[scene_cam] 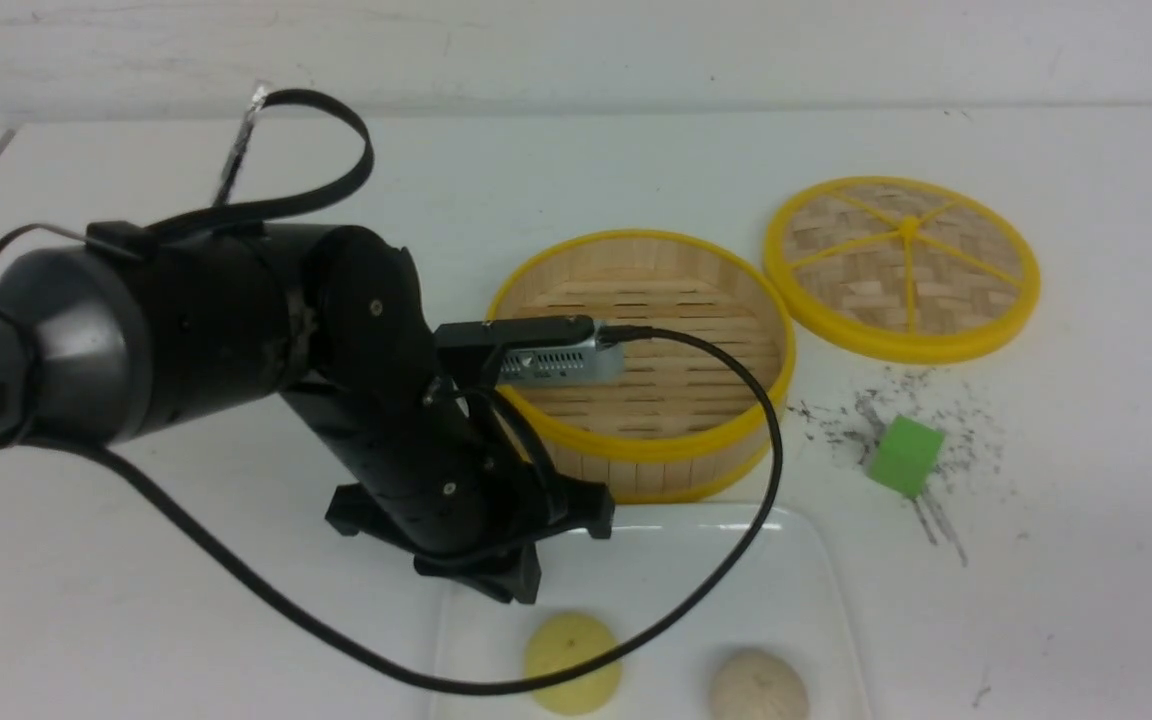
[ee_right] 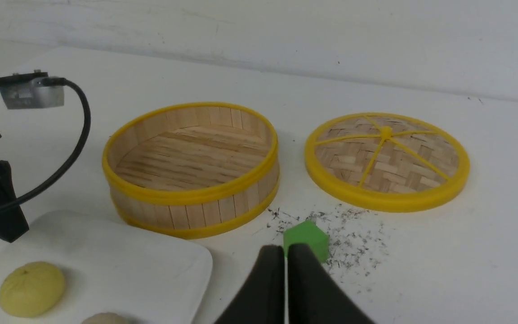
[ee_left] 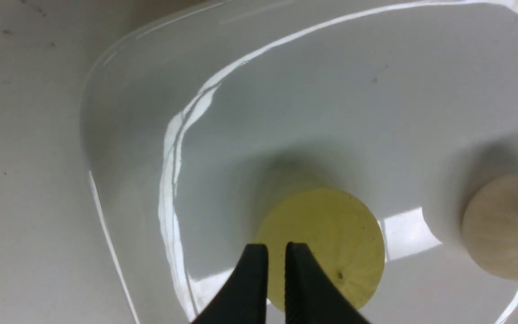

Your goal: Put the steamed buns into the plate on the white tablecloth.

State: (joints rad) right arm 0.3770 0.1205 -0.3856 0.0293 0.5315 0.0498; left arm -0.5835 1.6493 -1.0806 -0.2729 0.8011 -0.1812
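On plate [scene_cam: 676, 560]: yellow bun [scene_cam: 572, 663], beige bun [scene_cam: 759, 686]; left jaws, right jaws closed, empty.

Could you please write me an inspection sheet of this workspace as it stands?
Surface: white tablecloth, dark scribble marks by the green cube.
Job's things: yellow bun and beige bun lie apart on the plate.
Clutter: empty steamer, its lid flat beside it, green cube.
Grippers: left gripper above the yellow bun, jaws nearly together, holding nothing; right gripper shut, empty.
Cables: black cable loops from the wrist camera, crossing steamer and plate in the front view.
Surroundings: plain white wall.
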